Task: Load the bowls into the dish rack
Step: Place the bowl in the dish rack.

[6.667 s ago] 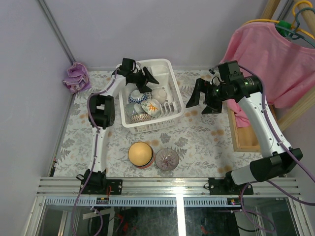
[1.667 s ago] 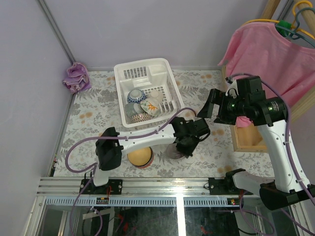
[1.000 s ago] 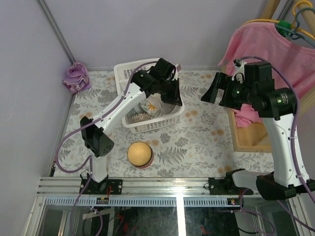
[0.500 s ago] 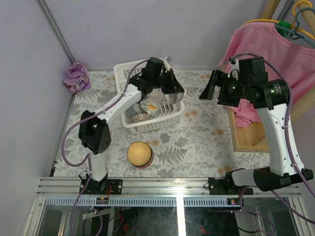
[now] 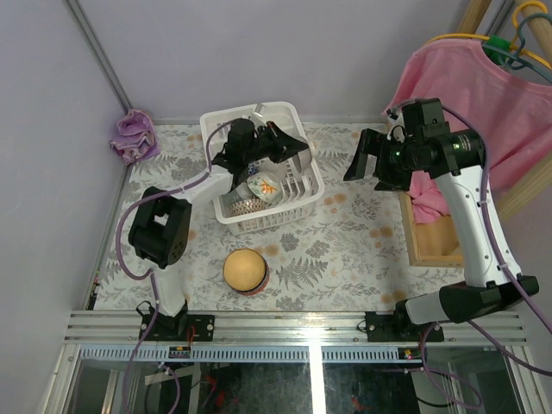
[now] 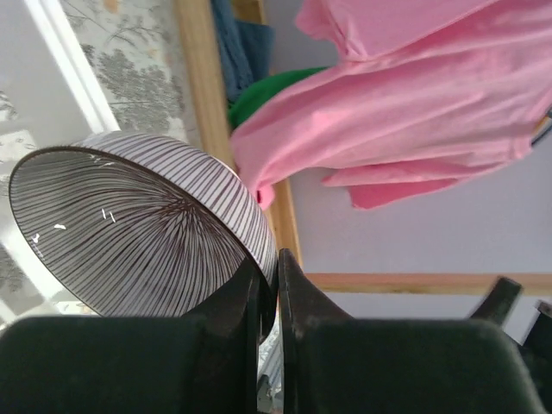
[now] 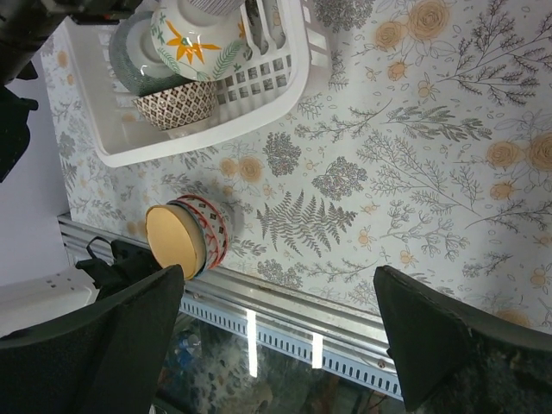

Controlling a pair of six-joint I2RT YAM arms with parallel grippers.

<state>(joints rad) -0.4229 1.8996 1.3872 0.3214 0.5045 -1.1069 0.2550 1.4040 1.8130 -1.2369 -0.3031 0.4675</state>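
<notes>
My left gripper [image 5: 286, 152] hangs over the white dish rack [image 5: 217, 145], shut on the rim of a brown-and-white striped bowl [image 6: 129, 228]. In the left wrist view the left gripper [image 6: 269, 266] pinches that rim edge-on and the bowl is tilted. Inside the rack lie a white bowl with an orange flower [image 5: 266, 185] and a dark patterned bowl [image 5: 246, 207]. An orange-yellow bowl [image 5: 245, 270] with a red patterned outside sits on the table near the front. My right gripper [image 5: 366, 164] is open and empty, high over the table right of the rack. The right wrist view shows the right gripper [image 7: 276, 341], the dish rack [image 7: 259, 86] and the orange-yellow bowl [image 7: 177, 243].
A purple cloth [image 5: 134, 136] lies at the back left corner. A pink shirt [image 5: 474, 95] hangs over a wooden crate [image 5: 427, 235] at the right edge. A metal rail [image 5: 302, 323] runs along the table's front.
My left gripper has closed on the striped bowl, risen and shifted slightly right over the rack. The right arm has shifted slightly right.
</notes>
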